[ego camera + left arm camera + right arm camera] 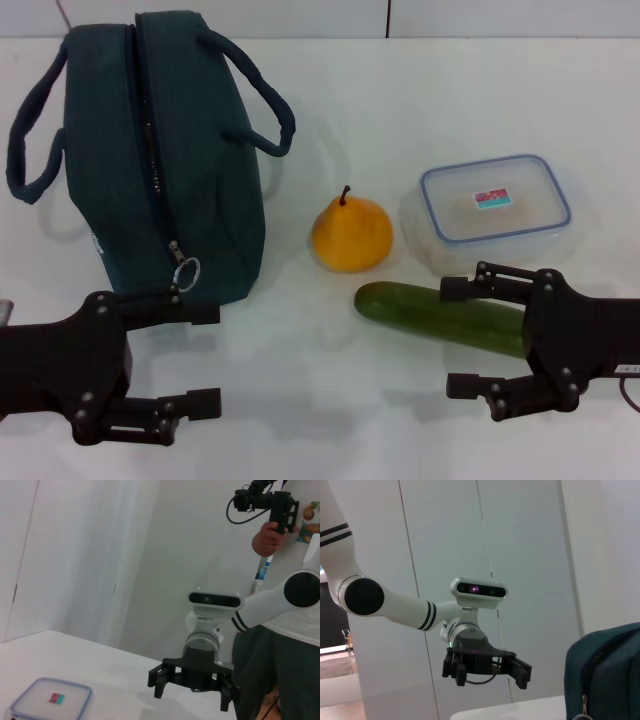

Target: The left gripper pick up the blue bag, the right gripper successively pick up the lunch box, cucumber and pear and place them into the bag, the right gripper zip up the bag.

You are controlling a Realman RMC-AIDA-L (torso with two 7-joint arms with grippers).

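The left gripper (190,358) is hovering with fingers spread just before the blue bag (170,150), which is standing unzipped on the table (350,90), so grabbing cloth instead of a handle could be dragging it.

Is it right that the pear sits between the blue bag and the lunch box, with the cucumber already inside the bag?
Not quite. The head view shows the cucumber on the table in front of the pear, not inside the blue bag. The pear does sit between bag and lunch box.
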